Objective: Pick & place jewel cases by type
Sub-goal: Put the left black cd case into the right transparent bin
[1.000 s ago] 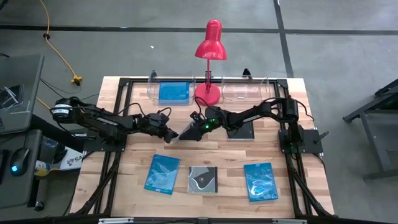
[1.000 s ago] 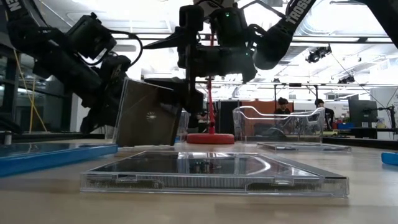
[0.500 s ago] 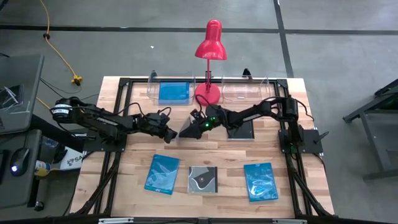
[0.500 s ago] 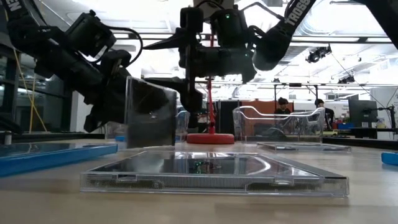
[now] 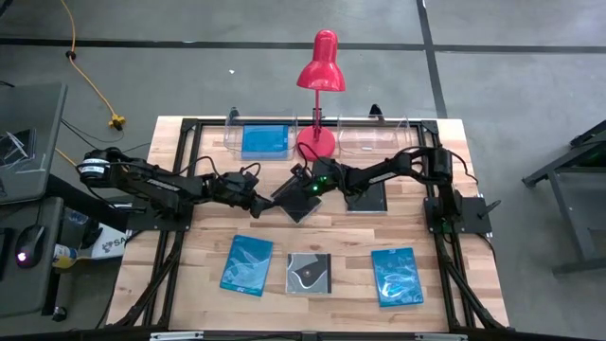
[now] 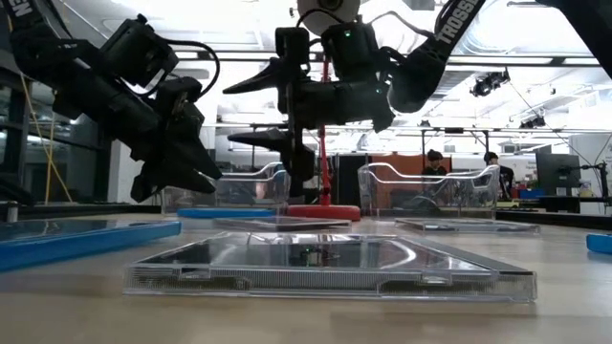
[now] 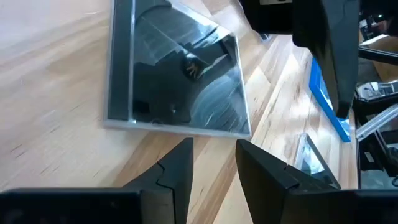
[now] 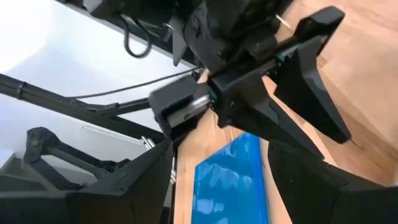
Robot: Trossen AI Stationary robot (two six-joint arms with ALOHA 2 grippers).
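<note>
Two dark, near-black jointed arms are seen, each built of boxy segments and ending in a gripper with two tapered, angular black fingers. Behind the left gripper (image 5: 258, 205), black cables are looped and a white-ringed joint is mounted. A green light is lit just behind the right gripper (image 5: 301, 180); white lettering is printed along its arm.

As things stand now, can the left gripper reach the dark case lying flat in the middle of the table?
Probably yes. The left gripper is open and empty right beside the dark case, which lies flat with nothing on it. The right gripper, also open, hovers close over its far side and could crowd the approach.
</note>
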